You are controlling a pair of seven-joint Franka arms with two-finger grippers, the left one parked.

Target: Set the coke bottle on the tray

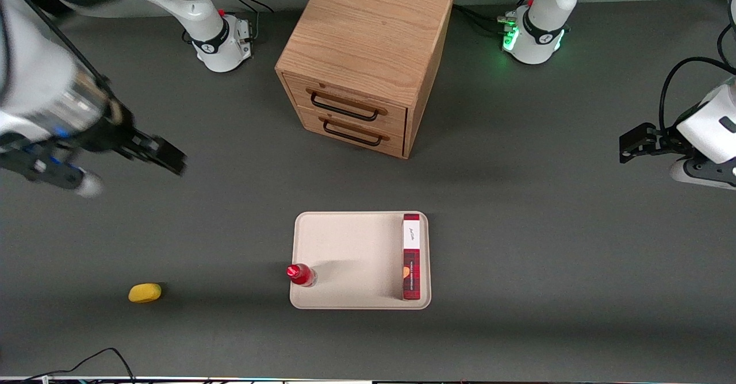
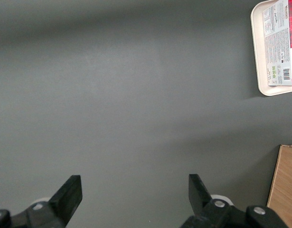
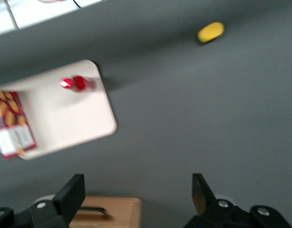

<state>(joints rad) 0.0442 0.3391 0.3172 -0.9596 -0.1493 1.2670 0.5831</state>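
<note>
the coke bottle [image 1: 301, 274] stands upright on the tray [image 1: 351, 252], just inside the rim at the tray's edge toward the working arm's end of the table, in the corner nearer to the front camera; its red cap and silvery base both show. the tray is a flat cream rectangle with rounded corners, lying on the dark grey table [image 1: 517, 246] in front of the wooden 2-drawer cabinet [image 1: 368, 56]. along the tray's edge toward the parked arm's end lies a long red plaid box [image 1: 411, 257] with a white end. the right arm's gripper [image 1: 164, 155] hangs above bare table, well apart from the tray, toward the working arm's end and farther from the front camera than the bottle; its 2 fingers [image 3: 72, 194] are spread wide with nothing between them. a small yellow object [image 1: 144, 292], possibly a lemon, lies on the table toward the working arm's end, about as near to the front camera as the bottle.
</note>
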